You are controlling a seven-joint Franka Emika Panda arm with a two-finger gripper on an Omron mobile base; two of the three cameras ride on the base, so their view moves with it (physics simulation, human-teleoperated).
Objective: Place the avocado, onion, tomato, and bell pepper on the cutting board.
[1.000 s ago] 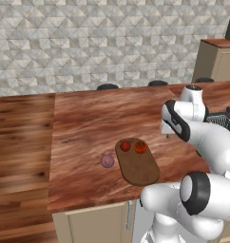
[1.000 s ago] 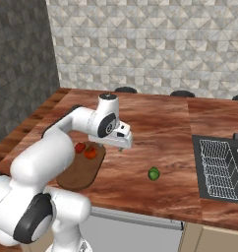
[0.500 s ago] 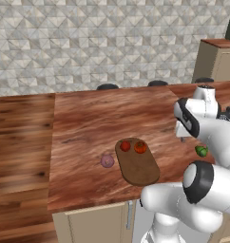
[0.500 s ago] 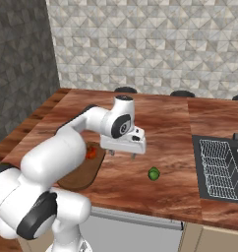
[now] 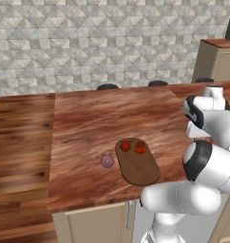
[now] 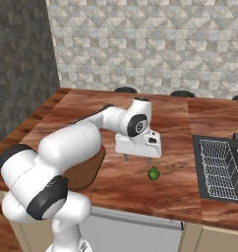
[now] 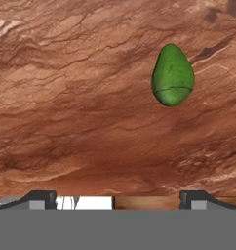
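Observation:
The dark oval cutting board point(image 5: 138, 167) lies near the counter's front edge, and part of it shows behind my arm point(image 6: 86, 170). On its far end sit the deep-red bell pepper point(image 5: 125, 145) and the orange-red tomato point(image 5: 140, 147). The pinkish onion point(image 5: 107, 161) rests on the counter just left of the board. The green avocado point(image 6: 154, 173) lies on the counter to the board's right. My gripper point(image 6: 137, 158) hangs open a little above the counter, just up and left of the avocado. In the hand view the avocado point(image 7: 172, 75) lies ahead and to the right of the open gripper point(image 7: 117, 200), which holds nothing.
A sink with a dark wire rack point(image 6: 222, 167) is set into the counter at the right. The counter's front edge point(image 6: 140, 211) runs close below the avocado. A tiled wall point(image 5: 112, 42) closes the back, and a wooden cabinet point(image 5: 219, 59) stands at the far right.
My arm has swung right, away from above the cutting board, and the gripper now hangs near the avocado. The jaws stayed open. The vegetables have not moved.

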